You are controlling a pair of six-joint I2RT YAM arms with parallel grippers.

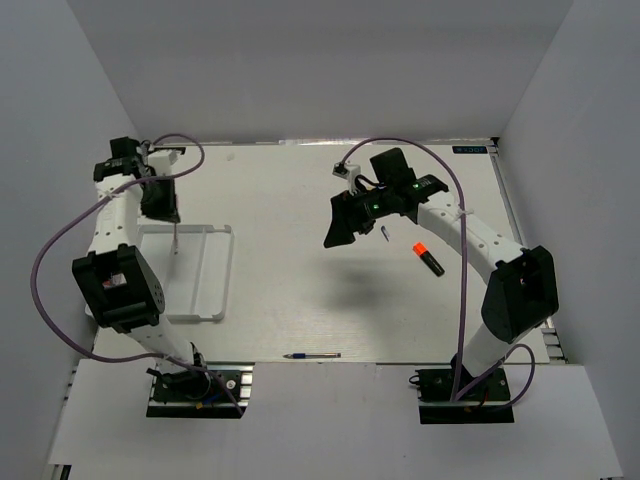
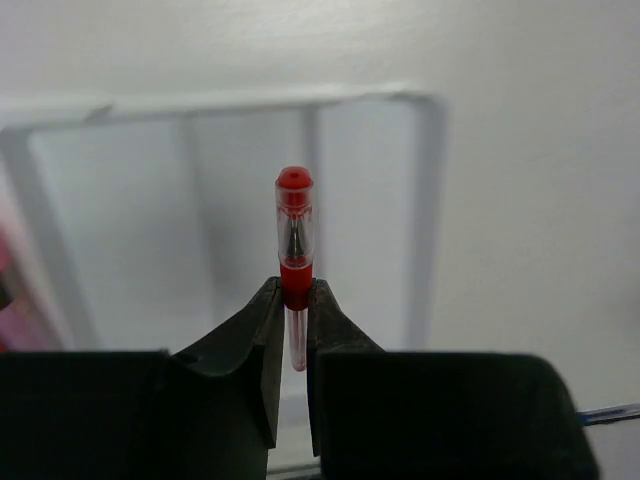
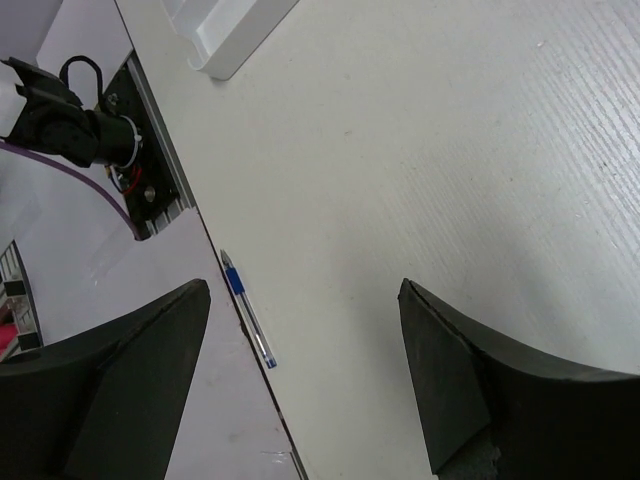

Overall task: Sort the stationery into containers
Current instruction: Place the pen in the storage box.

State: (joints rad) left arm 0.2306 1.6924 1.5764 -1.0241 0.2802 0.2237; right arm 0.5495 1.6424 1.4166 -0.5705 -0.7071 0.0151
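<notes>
While the left tool pinches the red pen just below its clear cap, the pen hangs tip-down over the white tray, which sits at about 9 o'clock on the table. From the left wrist view the pen lines up with a long compartment, held clear above its floor. The right tool hovers over the table's middle with its fingers spread wide and nothing between them.

Three loose pieces show, one a small thin thing beside the right tool. A blue pen lies flat at 6 o'clock by the near edge, and a black highlighter with an orange cap lies at roughly 3 o'clock, near the right arm.

These pens look light, stiff and smooth, so I judge they could swivel or slip in a pinch taken near one end. A hold across the barrel close to its middle should keep one level. The highlighter is thicker and probably easier to grip across its body than on the cap.
</notes>
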